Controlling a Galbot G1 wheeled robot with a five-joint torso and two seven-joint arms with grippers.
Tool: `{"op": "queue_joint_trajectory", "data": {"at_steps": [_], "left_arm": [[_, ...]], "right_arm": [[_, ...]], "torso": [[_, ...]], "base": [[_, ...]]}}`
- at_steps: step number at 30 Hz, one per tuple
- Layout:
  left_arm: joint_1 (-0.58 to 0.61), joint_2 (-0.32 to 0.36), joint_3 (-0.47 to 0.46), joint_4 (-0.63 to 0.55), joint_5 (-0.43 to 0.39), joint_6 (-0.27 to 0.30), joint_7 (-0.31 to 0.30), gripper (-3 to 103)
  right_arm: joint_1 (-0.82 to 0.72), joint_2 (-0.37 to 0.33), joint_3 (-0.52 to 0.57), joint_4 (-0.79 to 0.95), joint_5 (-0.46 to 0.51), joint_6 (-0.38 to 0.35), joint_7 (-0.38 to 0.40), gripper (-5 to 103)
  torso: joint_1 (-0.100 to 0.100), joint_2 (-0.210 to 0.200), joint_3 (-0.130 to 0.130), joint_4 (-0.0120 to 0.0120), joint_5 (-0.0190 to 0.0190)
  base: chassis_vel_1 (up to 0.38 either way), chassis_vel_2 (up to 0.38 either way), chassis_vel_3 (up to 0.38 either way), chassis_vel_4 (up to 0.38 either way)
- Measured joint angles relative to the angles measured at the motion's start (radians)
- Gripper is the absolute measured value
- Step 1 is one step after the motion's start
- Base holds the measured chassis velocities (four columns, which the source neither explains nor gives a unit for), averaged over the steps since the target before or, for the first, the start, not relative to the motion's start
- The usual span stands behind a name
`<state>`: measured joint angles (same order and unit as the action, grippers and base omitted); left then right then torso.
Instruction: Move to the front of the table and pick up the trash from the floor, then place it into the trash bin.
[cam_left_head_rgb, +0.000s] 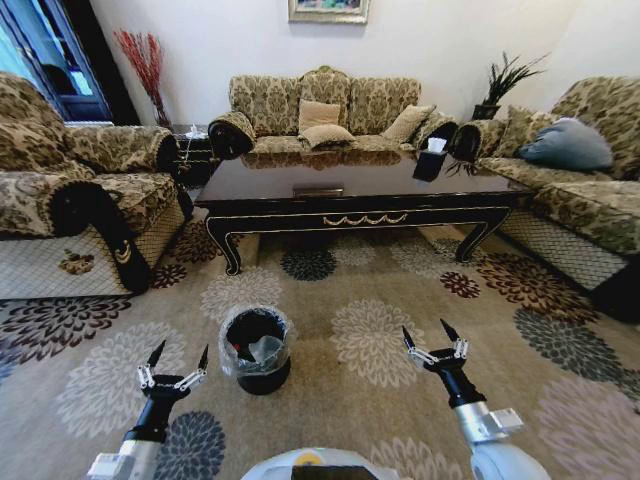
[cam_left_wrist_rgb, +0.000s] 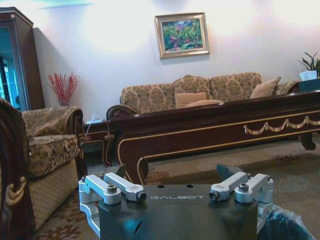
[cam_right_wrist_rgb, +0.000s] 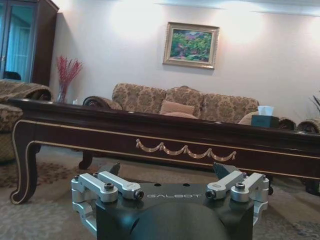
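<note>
Black and bag-lined, the trash bin sits on the floor between our left end effector and right end effector, both spread wide and empty, low for reaching. The table stands ahead; something pale, perhaps trash, lies inside the bin.
</note>
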<state>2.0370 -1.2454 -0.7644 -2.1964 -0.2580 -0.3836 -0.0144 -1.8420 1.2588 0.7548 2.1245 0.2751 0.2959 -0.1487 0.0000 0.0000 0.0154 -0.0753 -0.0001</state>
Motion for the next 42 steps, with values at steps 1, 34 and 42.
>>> {"op": "queue_joint_trajectory", "data": {"at_steps": [1, 34, 42], "left_arm": [[0.000, 0.000, 0.001, 0.003, 0.001, -0.001, -0.001, 100], [-0.001, 0.001, 0.004, 0.006, 0.001, 0.001, -0.003, 100], [-0.001, 0.001, 0.004, 0.006, 0.000, 0.002, -0.003, 100]], "right_arm": [[-0.002, 0.003, -0.002, 0.000, -0.008, 0.000, -0.001, 100], [-0.002, 0.005, -0.004, 0.000, -0.016, -0.001, -0.001, 100], [-0.002, 0.005, -0.004, 0.000, -0.016, -0.001, 0.000, 100]], "torso": [[0.000, 0.000, 0.000, 0.0000, 0.0000], [0.000, 0.000, 0.000, 0.0001, 0.0000], [0.000, 0.000, 0.000, 0.0000, 0.0005]], "base": [[0.000, 0.000, 0.000, 0.000], [0.017, -0.015, -0.014, 0.018], [0.200, -0.207, -0.213, 0.206]]}}
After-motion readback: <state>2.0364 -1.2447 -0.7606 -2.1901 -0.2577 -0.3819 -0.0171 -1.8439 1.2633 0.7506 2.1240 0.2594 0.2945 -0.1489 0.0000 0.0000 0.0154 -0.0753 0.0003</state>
